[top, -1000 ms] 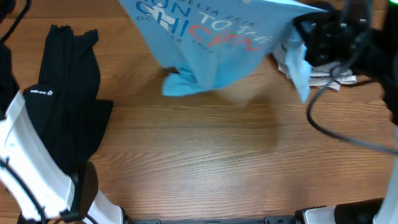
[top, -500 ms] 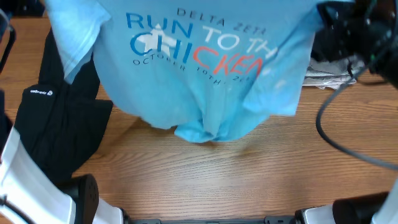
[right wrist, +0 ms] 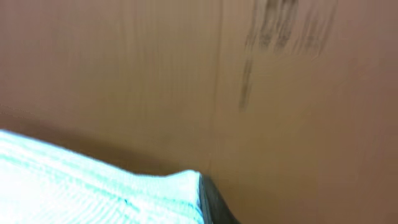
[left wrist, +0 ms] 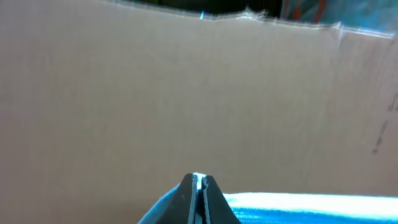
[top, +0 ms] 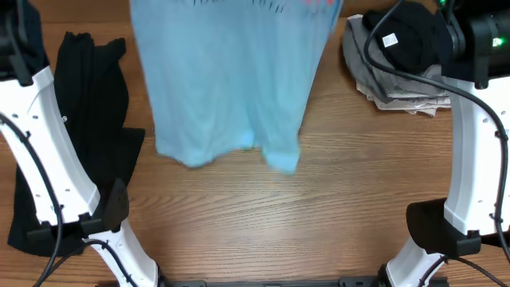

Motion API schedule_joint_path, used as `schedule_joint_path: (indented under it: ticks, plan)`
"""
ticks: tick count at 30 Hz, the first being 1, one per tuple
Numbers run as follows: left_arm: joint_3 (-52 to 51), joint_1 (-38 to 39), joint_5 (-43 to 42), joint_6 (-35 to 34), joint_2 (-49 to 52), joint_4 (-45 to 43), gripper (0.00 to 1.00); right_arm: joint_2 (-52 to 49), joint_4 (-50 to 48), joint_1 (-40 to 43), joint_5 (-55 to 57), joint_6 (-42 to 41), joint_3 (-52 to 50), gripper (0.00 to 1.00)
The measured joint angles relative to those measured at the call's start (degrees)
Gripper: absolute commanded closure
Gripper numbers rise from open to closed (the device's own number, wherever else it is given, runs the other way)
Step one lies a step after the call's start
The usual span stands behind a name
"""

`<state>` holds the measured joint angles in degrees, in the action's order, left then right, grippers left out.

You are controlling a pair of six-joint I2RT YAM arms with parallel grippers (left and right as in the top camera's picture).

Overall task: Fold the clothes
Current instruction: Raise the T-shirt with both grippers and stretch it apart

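As seen from overhead: light blue T-shirt (top: 227, 88) hangs spread in the air over the far middle of the table (top: 335, 215); black garment (top: 88, 119) lies crumpled at the left.
Left wrist: left gripper (left wrist: 198, 186) is clenched, pinching a sliver of pale cloth, with blue shirt fabric just below.
Right wrist: right gripper (right wrist: 214, 205) is clamped at the shirt's edge.
Progress: early; a folded stack lies at the right, and both garments are still to do.

text: none legible | light blue T-shirt (top: 231, 80): print cut off at top edge | white tag (top: 390, 40): unreadable
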<state>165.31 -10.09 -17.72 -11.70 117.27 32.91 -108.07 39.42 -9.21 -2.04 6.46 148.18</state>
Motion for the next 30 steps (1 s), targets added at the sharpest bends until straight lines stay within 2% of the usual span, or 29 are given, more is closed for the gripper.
schedule_joint_path:
  ticks: [5, 9, 19, 25, 30]
  plan:
    - [0.1, 0.0, -0.1, -0.2, -0.4, -4.0, 0.96, 0.6, -3.9, -0.2, 1.4, 0.0, 0.9, 0.96]
    - [0.3, 0.0, -0.1, 0.3, -0.8, 1.6, 0.96, 0.9, -1.3, -0.3, 2.0, 0.2, 0.9, 0.96]
    - [0.3, 0.0, 0.9, 8.3, -0.8, 34.7, 0.96, -0.7, 28.0, -0.3, 0.3, -0.5, 0.2, 0.96]
    - [0.3, 0.0, 2.1, 11.0, -0.8, 49.4, 0.96, -2.8, 44.5, -0.3, -1.5, -4.6, -0.5, 0.96]
    - [0.3, 0.0, 3.0, 12.8, -0.8, 59.7, 0.96, -3.0, 52.0, -0.3, -3.3, -7.6, -0.5, 0.96]
